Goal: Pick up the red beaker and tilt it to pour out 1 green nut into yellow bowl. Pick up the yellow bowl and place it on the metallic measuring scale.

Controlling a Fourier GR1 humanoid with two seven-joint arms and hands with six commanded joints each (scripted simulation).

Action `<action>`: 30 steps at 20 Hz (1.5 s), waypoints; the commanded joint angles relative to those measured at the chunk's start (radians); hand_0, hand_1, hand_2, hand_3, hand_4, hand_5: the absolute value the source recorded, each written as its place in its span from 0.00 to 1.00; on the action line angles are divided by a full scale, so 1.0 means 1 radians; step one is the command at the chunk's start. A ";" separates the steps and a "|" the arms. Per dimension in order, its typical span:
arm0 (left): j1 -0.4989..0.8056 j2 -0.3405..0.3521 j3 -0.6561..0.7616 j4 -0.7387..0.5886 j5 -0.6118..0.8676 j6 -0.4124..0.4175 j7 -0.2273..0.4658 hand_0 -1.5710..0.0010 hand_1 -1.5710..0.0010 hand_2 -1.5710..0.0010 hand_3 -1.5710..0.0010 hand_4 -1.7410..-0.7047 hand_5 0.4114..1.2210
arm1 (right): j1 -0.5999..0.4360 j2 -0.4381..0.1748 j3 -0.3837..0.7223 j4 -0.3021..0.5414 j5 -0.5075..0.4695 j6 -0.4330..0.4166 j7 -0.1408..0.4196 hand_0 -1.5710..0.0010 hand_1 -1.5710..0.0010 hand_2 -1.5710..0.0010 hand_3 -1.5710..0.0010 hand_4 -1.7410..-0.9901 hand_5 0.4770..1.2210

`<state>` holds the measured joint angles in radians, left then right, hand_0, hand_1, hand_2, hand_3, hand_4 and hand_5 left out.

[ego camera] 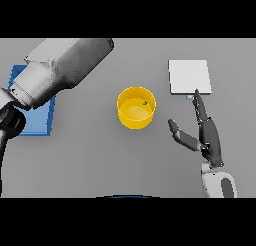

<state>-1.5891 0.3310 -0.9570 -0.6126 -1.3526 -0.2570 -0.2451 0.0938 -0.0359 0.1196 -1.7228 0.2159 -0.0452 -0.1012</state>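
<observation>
The right hand [209, 136] shows at the lower right of the head view, rising from a white and grey forearm, its palm turned sideways toward the yellow bowl and its fingers [200, 106] stretched straight out, holding nothing. The thumb [182, 135] is spread off to the side, pointing back toward the centre of the table. The tips of the straight fingers reach the near edge of the metallic measuring scale [189, 76], a pale square plate lying flat at the upper right; they seem to sit just at a small tab on that edge, though whether they touch it cannot be told from here. To the left of the hand, well apart from it, the yellow bowl [136, 107] stands upright near the middle of the grey table [100, 160], beside the scale and not on it. Inside the bowl, toward its far right wall, lies one small green nut [145, 103]. Farther left, the left arm [60, 72] crosses the upper left corner, covering part of a blue tray [39, 119]; its hand is out of sight.
</observation>
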 commanded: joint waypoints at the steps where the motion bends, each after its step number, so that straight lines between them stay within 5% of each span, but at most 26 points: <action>1: -0.027 0.016 0.048 0.035 0.030 -0.010 0.013 0.00 0.00 0.00 0.00 0.02 1.00 | 0.010 0.002 0.003 -0.002 -0.009 0.009 -0.005 1.00 1.00 1.00 1.00 0.83 0.10; 7: -0.057 0.146 0.512 0.261 0.397 -0.084 0.184 0.00 0.00 0.00 0.04 0.01 1.00 | -0.014 -0.008 -0.001 0.033 -0.023 0.027 -0.027 1.00 1.00 1.00 1.00 0.83 0.14; 12: 0.090 0.267 0.777 0.333 0.655 0.008 0.254 0.00 0.00 0.00 0.01 0.00 1.00 | -0.030 -0.022 0.010 0.038 0.003 0.024 -0.019 1.00 1.00 1.00 1.00 0.82 0.17; 14: 0.187 0.276 0.823 0.329 0.713 0.072 0.350 0.00 0.00 0.00 0.01 0.00 1.00 | -0.030 -0.027 0.011 0.037 -0.001 0.031 -0.033 1.00 1.00 1.00 1.00 0.81 0.19; 20: 0.457 0.280 0.968 0.180 0.912 0.228 0.526 0.00 0.00 0.00 0.00 0.00 1.00 | -0.030 -0.040 0.007 0.040 -0.014 0.049 -0.030 1.00 1.00 1.00 1.00 0.81 0.24; 27: 0.872 0.212 1.002 -0.229 1.062 0.317 0.640 0.00 0.00 0.00 0.00 0.00 1.00 | -0.025 -0.045 0.013 0.038 0.003 0.043 -0.048 1.00 1.00 1.00 1.00 0.77 0.27; 30: 0.975 0.193 1.003 -0.344 1.090 0.337 0.683 0.00 0.00 0.00 0.00 0.00 0.85 | -0.017 -0.044 0.009 0.026 -0.012 0.048 -0.040 1.00 1.00 1.00 1.00 0.76 0.27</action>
<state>-0.6133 0.5239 0.0455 -0.9565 -0.2624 0.0787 0.4367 0.0769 -0.0805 0.1283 -1.6973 0.2038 0.0030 -0.1418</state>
